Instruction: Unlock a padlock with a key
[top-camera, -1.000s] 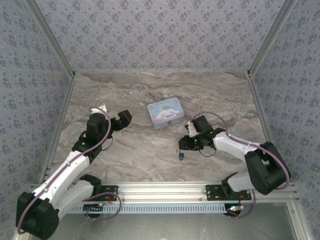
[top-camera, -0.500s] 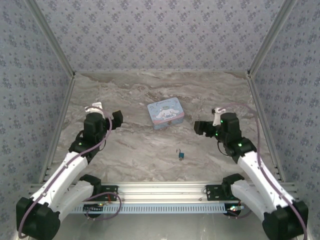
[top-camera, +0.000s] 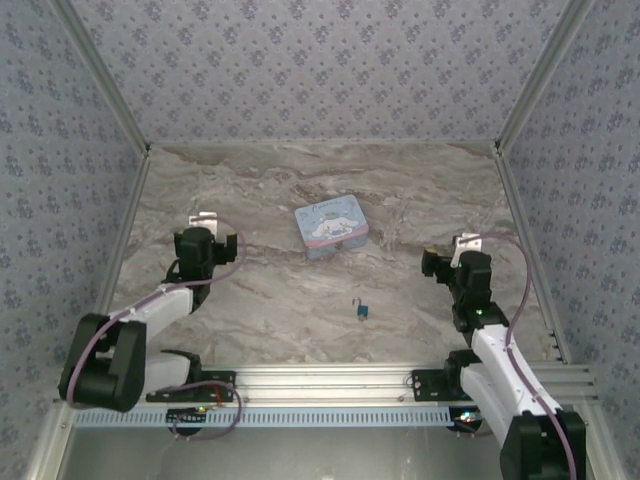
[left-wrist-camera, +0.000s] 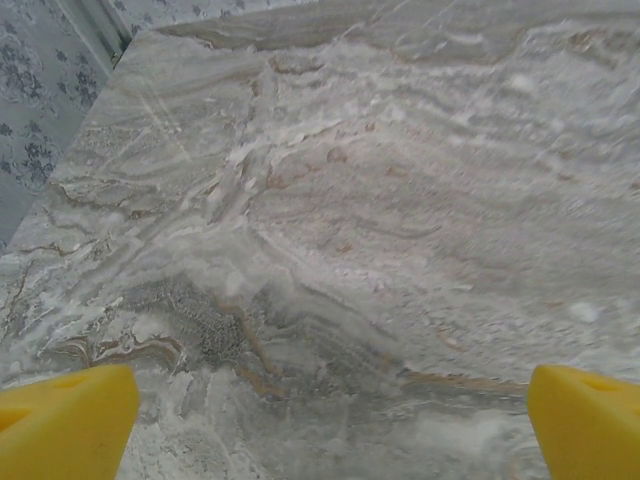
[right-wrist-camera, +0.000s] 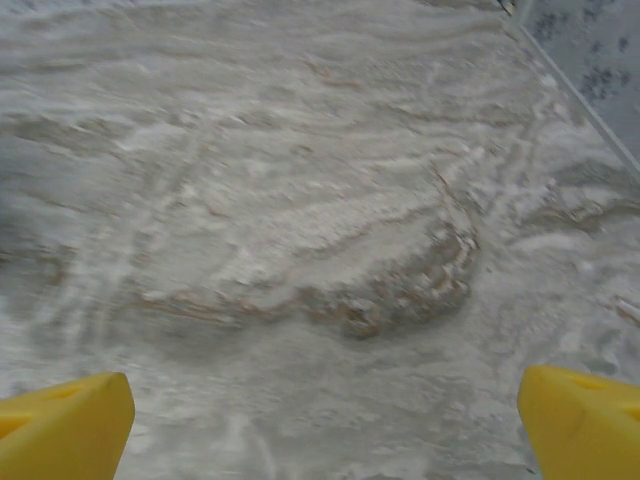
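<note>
risks, as we judge them: both pincers sit well apart from the lock, so any reach starts long. a lock this small on smooth marble could skid or tip if one finger lands before the other. the key is too small for us to make out, whether in the lock or beside it, so a pinch aimed on a guess may close on nothing. a loose lock may also spin with the key unless the other pincer pins it.

left pincer (top-camera: 215, 232): jaws spread wide, nothing between them, touching nothing. in its wrist view the yellow fingertips (left-wrist-camera: 65, 420) sit at the far corners, with bare marble between.

right pincer (top-camera: 447, 252): also spread wide and empty. its wrist view shows the same, tips at the corners over bare stone.

outward: the padlock (top-camera: 361, 311) lies loose on the table (top-camera: 270, 290), near the front middle. that puts it at about 4 o'clock from the left pincer and 8 o'clock from the right. a thin dark bit pokes up at its 11 o'clock, and we can't tell if that is shackle or key. the tin (top-camera: 331, 226) stands apart at the lock's 11 o'clock, lid shut.
</note>
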